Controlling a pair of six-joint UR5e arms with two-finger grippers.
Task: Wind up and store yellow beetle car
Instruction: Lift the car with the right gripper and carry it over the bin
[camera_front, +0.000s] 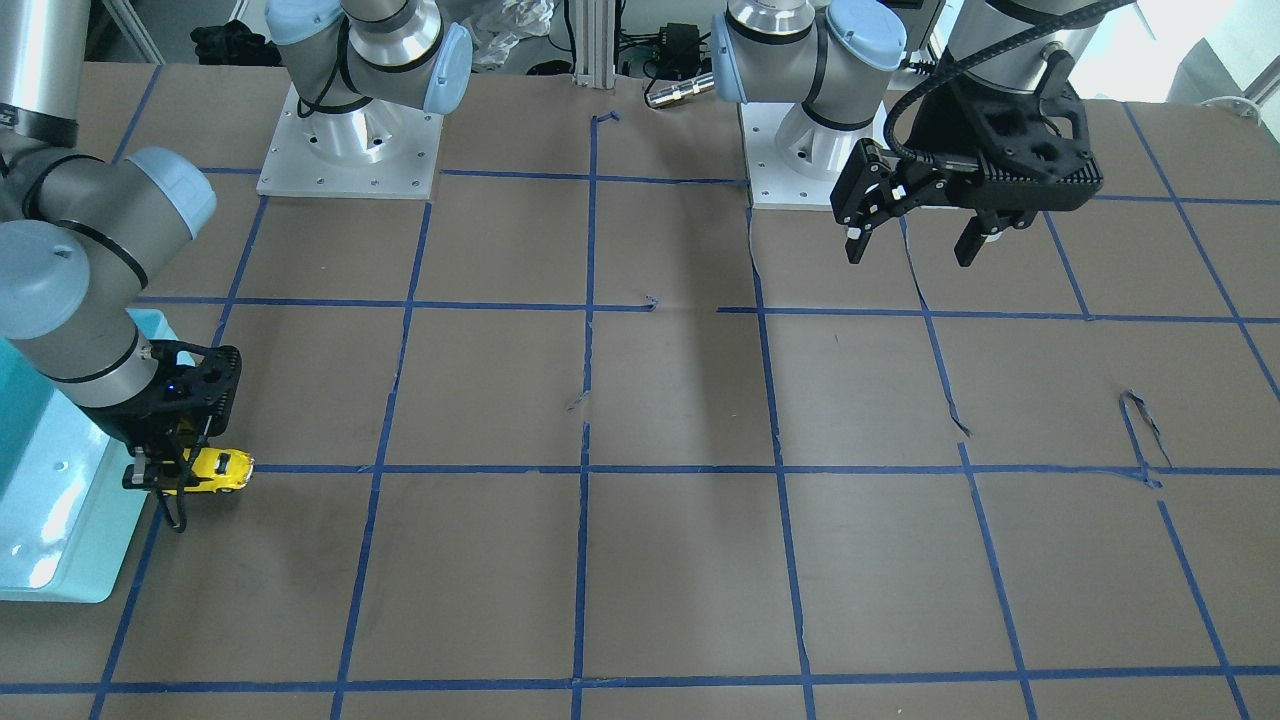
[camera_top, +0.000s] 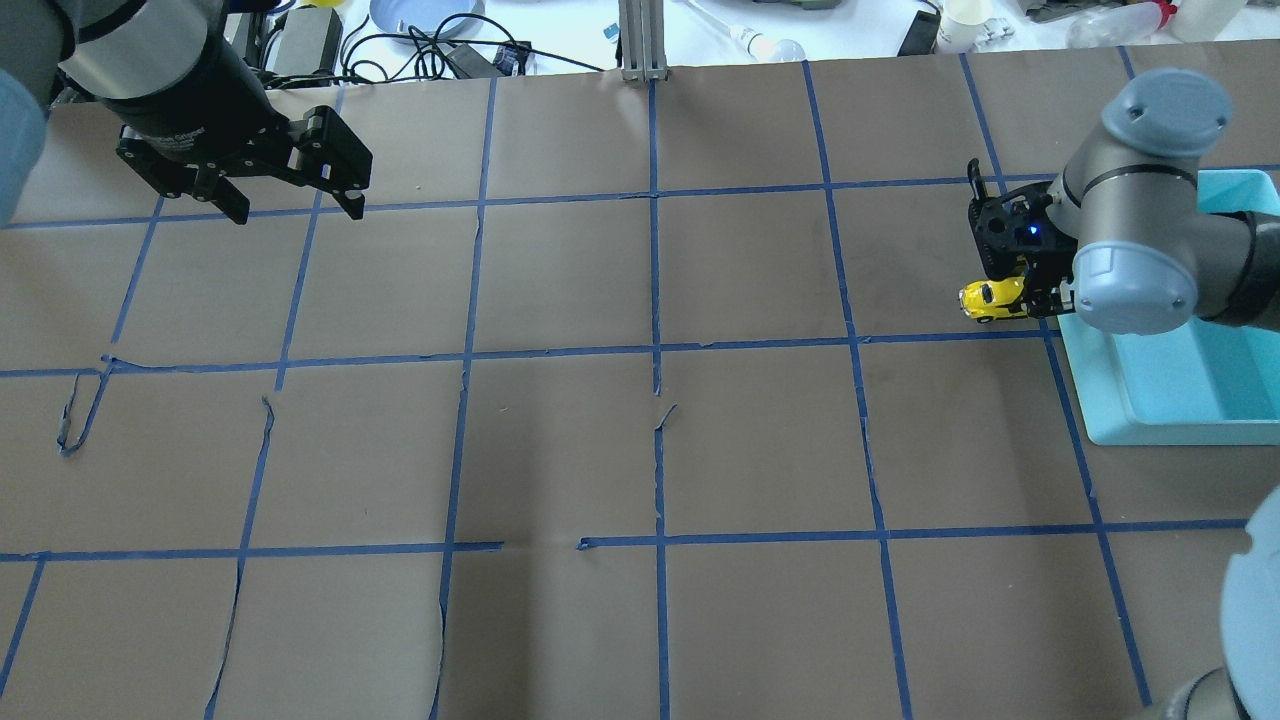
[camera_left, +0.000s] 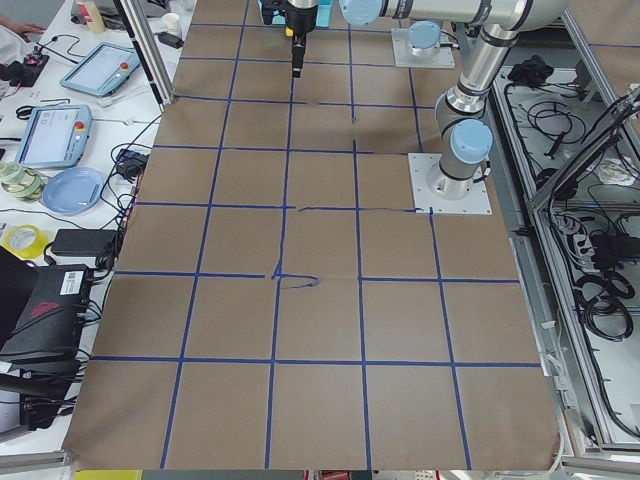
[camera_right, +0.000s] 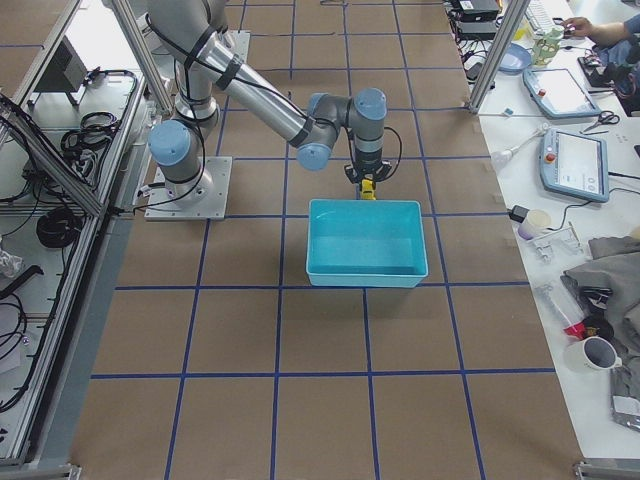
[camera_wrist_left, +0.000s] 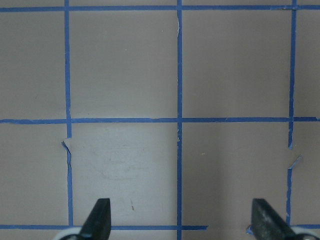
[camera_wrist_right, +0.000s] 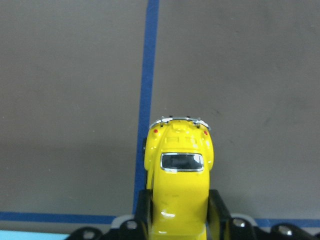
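The yellow beetle car (camera_wrist_right: 179, 175) is a tiny glossy toy with dark windows. My right gripper (camera_wrist_right: 179, 220) is shut on its sides, just above the brown paper. It shows in the overhead view (camera_top: 992, 298) beside the teal bin (camera_top: 1180, 400), in the front-facing view (camera_front: 220, 469), and in the exterior right view (camera_right: 367, 187). The right gripper shows in the overhead view (camera_top: 1020, 290) too. My left gripper (camera_top: 290, 205) hangs open and empty over the far left of the table; its fingertips (camera_wrist_left: 100, 215) stand wide apart in the left wrist view.
The teal bin (camera_front: 60, 520) stands at the table's right end, right next to the held car. Blue tape lines (camera_top: 655, 350) grid the brown paper. The arm bases (camera_front: 350, 150) are bolted at the robot's edge. Cables and tablets lie beyond the far edge.
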